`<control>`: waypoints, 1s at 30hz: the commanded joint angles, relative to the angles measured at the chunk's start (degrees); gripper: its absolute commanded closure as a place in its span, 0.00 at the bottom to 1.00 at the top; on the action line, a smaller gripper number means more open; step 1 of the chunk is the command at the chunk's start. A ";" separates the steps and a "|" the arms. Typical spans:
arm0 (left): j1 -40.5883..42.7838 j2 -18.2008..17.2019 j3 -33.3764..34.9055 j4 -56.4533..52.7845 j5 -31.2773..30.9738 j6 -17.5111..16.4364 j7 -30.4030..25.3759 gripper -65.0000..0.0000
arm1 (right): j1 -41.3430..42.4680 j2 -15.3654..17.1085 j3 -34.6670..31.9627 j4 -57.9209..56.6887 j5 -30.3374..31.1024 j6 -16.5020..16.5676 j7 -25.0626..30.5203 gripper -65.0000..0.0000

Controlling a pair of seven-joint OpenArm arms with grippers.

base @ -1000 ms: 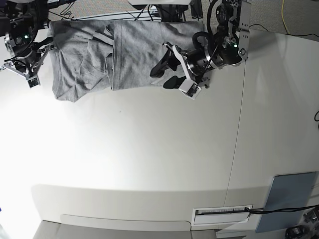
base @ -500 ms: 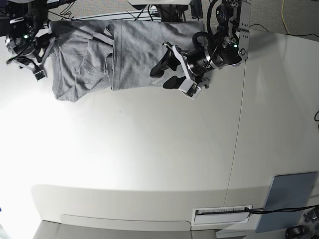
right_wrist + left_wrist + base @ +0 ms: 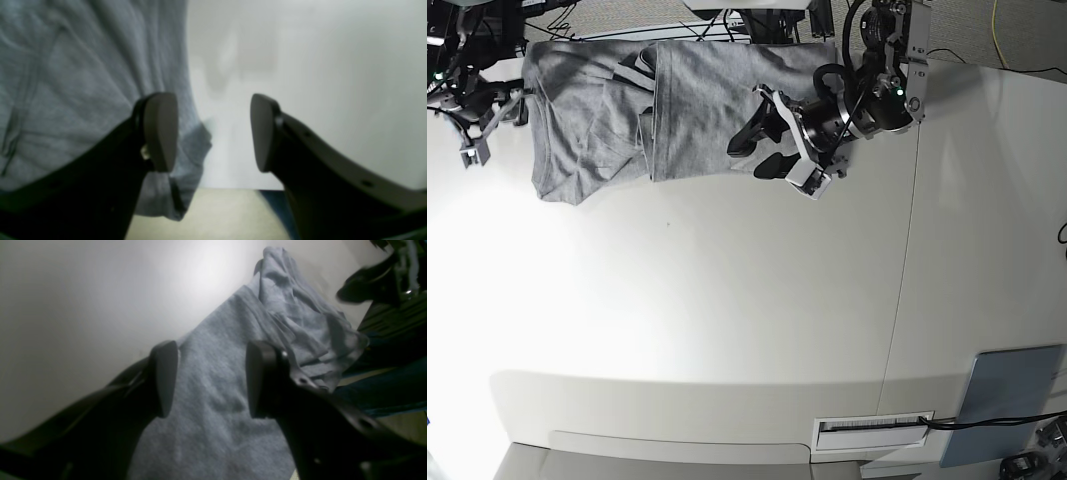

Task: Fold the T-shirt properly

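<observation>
We see a heather-grey T-shirt lying partly folded along the far edge of a white table, toward its far left corner in the base view. One flat panel of cloth overlaps a more rumpled part, and only plain grey fabric shows. Some cloth hangs past the table's far edge.

Our left pincer hangs over the flat panel at its right end, its two dark fingers spread wide with nothing between them but the shirt beneath. The tips are well above the fabric.

Our right pincer sits beside the shirt's left edge at the table's far left corner, likewise released and empty; one finger lies over grey cloth, the other over bare table.

A grey-blue flat panel rests at the near right corner.
</observation>
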 commanded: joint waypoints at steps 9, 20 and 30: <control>-0.31 0.26 -0.07 1.09 -1.18 -0.39 -1.07 0.49 | 5.09 0.24 0.07 -6.95 11.32 5.68 -4.98 0.48; -0.28 0.26 -0.07 1.09 -0.74 0.46 -1.07 0.49 | 5.09 -3.04 -6.91 -6.97 9.16 5.57 -4.90 0.48; -0.28 0.24 -0.07 1.09 0.31 0.46 -1.05 0.49 | 5.09 -5.11 -7.58 -6.97 5.90 5.62 -3.02 0.56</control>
